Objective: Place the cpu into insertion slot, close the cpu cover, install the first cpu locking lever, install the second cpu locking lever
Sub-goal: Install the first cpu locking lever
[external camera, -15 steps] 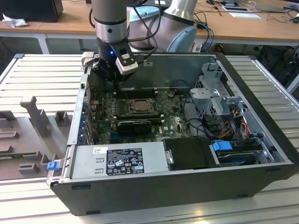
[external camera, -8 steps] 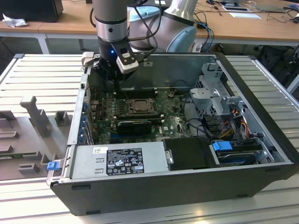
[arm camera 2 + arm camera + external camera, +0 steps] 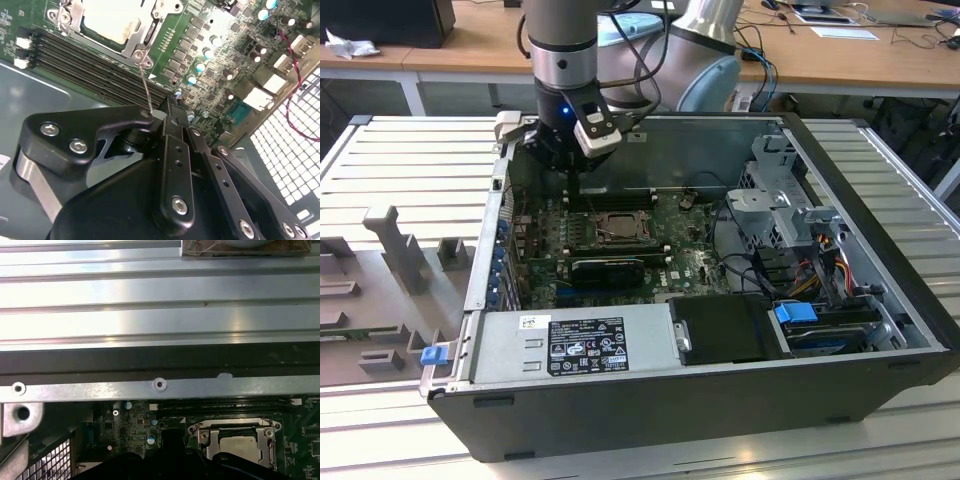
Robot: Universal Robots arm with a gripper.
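The insertion slot (image 3: pixel 609 226) sits on the motherboard in the open computer case. The pale cpu (image 3: pixel 107 19) lies in it, and the silver cpu cover (image 3: pixel 146 31) lies down around the chip, as the first wrist view shows for the cpu (image 3: pixel 240 445) and the cpu cover (image 3: pixel 231 427). A thin wire locking lever (image 3: pixel 145 85) sticks up from the socket's corner, and its free end touches the side of my fingertips. My gripper (image 3: pixel 167 120) hangs beside the socket's back edge in the exterior view (image 3: pixel 572 176), with its fingers shut together.
Black memory slots (image 3: pixel 85 62) run between the socket and the case wall. A long black card (image 3: pixel 608 268) lies in front of the socket. The power supply (image 3: pixel 575 340), drive cage (image 3: pixel 785 205) and loose cables (image 3: pixel 820 255) fill the case's front and the exterior view's right.
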